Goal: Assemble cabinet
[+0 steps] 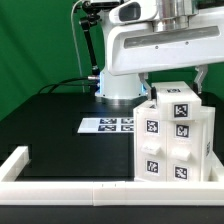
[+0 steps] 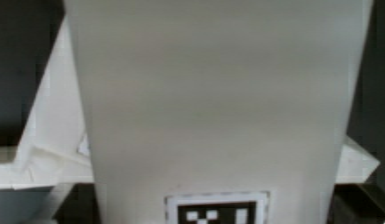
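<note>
A: Going from the exterior view's left: white border rail point(image 1: 60, 183) runs along the near table point(image 1: 50, 115) edge, marker board point(image 1: 108, 125) lies flat mid-table, cabinet point(image 1: 172, 140) stands at the right, just behind the rail.

B: Cabinet vs gripper?

A: Gripper point(image 1: 172, 78) sits directly above it, right at the top face. Dark fingers point(image 1: 202, 76) come down on either side of the upper edge.

B: Clamped?

A: Yes. Contact is visible in the exterior view. In the wrist view a white panel point(image 2: 203, 100) fills the frame, tag point(image 2: 219, 211) at its end, fingertips at both lower corners.

B: Gap width?

A: Roughly spans the cabinet top, that's all I can say.
</note>
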### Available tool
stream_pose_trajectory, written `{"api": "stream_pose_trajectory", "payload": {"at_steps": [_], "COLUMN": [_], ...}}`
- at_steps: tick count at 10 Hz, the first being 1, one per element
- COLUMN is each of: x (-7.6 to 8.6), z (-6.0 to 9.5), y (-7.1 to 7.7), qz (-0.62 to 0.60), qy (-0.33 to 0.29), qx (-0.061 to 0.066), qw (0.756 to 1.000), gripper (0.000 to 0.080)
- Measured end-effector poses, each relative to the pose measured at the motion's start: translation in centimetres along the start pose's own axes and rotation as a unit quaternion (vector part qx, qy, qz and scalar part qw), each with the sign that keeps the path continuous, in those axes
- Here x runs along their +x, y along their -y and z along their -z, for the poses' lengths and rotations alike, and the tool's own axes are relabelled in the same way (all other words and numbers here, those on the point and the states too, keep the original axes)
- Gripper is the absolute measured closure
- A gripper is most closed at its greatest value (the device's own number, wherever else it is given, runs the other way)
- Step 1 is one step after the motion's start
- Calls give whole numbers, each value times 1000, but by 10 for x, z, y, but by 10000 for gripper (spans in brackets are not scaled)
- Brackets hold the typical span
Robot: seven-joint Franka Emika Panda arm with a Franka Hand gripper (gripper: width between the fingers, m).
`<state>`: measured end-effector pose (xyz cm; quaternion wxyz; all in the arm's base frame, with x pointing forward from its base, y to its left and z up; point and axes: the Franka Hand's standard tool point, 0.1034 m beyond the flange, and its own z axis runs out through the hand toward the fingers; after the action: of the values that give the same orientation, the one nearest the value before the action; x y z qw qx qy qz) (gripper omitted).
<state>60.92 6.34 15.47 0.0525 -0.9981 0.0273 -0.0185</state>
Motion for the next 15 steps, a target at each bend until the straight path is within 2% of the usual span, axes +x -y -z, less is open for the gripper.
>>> {"api": "stream_pose_trajectory", "payload": {"at_steps": [2,4,7,10,13,14,15], "x": [1,-2,-5,-5,-5,-6,-7], "z": [0,-1,-2,-2,-2,-2,-2], "y": [0,2,4,5,6,7,9], "qz": [-79,-190,-336,-397,-499,-557,-602], "qy": [-8,-20,-24,-23,-19,-22,-20], "qx": [0,3,8,13,22,30,31], "qw": [997,982,942,917,866,830,798], "gripper": [240,240,240,240,240,240,240]}}
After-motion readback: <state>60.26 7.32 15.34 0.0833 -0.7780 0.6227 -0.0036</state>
